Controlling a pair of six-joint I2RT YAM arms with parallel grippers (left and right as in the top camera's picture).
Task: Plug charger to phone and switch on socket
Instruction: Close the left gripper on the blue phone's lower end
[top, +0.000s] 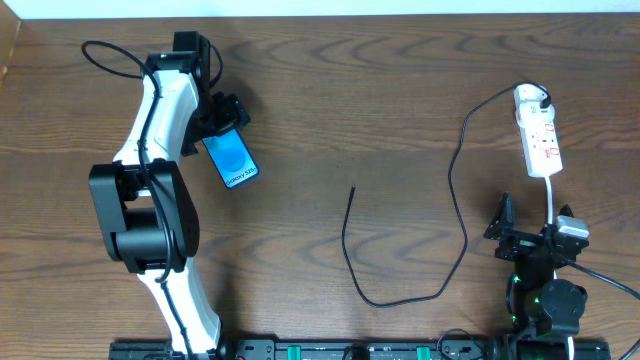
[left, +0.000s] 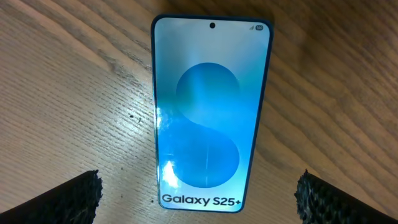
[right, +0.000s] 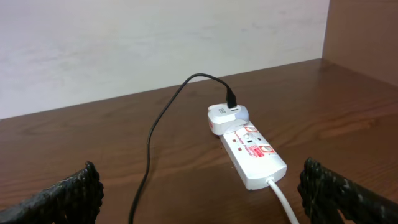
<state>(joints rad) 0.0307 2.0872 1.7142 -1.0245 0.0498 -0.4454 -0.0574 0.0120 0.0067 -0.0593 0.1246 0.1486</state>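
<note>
The phone lies flat on the wooden table at the left, its blue screen up and lit. My left gripper hovers over its far end, open. In the left wrist view the phone lies between and ahead of the spread fingers, and my left gripper touches nothing. The white socket lies at the right. The charger runs from a white adapter in a long loop to its free plug tip at mid-table. My right gripper is open, short of the socket, with the charger cable to its left.
The socket's white cord trails toward my right arm's base. A wooden side panel rises at the right behind the socket. A black rail lines the table's front edge. The left arm's thick black cable loops at the far left.
</note>
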